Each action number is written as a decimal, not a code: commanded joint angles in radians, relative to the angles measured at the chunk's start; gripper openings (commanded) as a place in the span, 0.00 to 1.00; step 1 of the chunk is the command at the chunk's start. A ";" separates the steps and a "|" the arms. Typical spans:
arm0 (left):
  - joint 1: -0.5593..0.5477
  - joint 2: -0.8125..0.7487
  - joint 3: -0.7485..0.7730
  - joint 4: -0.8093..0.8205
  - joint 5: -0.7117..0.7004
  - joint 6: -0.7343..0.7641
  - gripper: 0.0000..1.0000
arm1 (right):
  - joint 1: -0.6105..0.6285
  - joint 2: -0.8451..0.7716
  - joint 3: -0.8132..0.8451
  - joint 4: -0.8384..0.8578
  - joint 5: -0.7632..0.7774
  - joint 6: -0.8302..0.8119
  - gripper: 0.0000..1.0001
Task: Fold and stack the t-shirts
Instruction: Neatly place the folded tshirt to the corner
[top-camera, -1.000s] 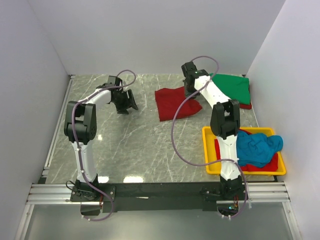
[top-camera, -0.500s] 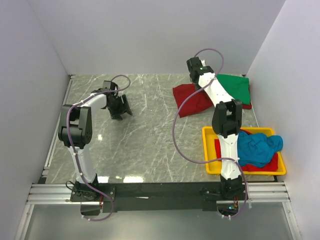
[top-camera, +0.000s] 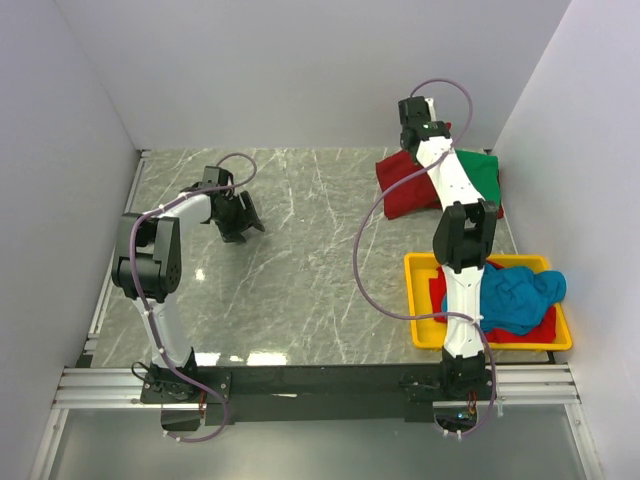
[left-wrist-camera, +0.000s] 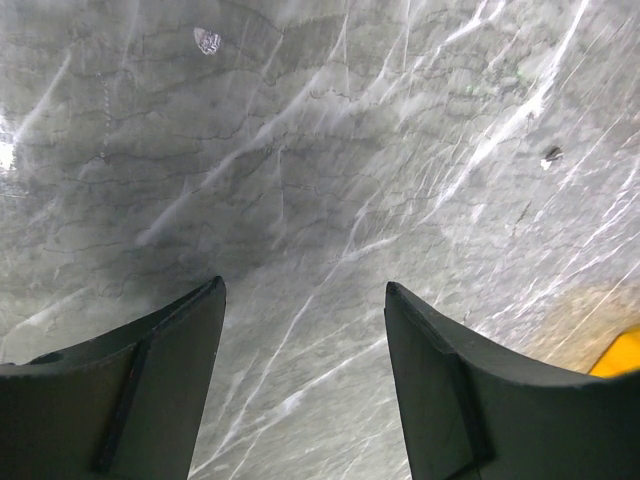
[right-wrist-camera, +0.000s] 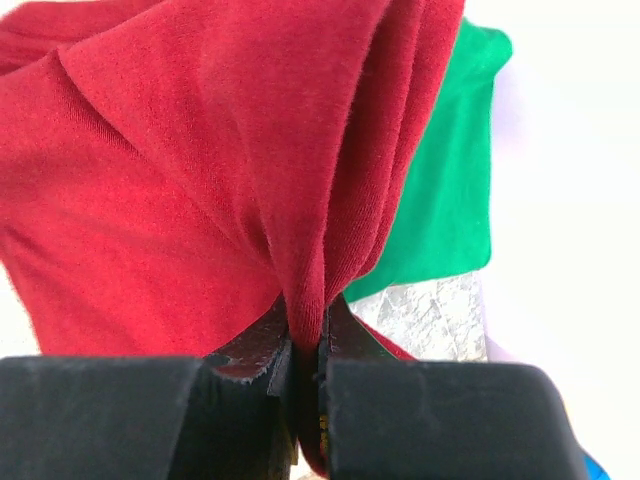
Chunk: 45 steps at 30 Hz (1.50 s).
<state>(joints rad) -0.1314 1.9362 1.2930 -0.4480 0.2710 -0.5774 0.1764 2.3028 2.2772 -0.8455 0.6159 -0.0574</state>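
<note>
My right gripper is shut on a bunched fold of the dark red t-shirt, which hangs from it in folds. In the top view this red t-shirt is at the back right, its right side overlapping the folded green t-shirt lying flat by the right wall. The right gripper is over the red shirt's far edge. A teal blue t-shirt lies crumpled in the yellow tray on top of another red cloth. My left gripper is open and empty over bare table at the left.
The yellow tray stands at the front right beside the right arm; its corner shows in the left wrist view. White walls close in the grey marble table on three sides. A cable loops from the right arm over the table.
The right gripper has carried the red t-shirt to the right and back, from the table's middle onto the green shirt's edge. The left gripper has pulled slightly left, still open.
</note>
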 joint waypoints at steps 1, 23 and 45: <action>-0.002 -0.014 -0.027 0.015 0.005 -0.021 0.71 | -0.009 -0.051 0.080 0.075 0.008 -0.015 0.00; -0.002 0.023 -0.024 0.020 0.011 -0.015 0.71 | -0.071 -0.143 0.180 0.100 -0.070 0.037 0.00; -0.002 0.020 -0.041 0.017 0.019 0.002 0.71 | -0.172 -0.194 0.113 0.080 -0.226 0.114 0.00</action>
<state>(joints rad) -0.1310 1.9388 1.2812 -0.4152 0.2920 -0.5900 0.0231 2.1880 2.3623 -0.8112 0.3912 0.0364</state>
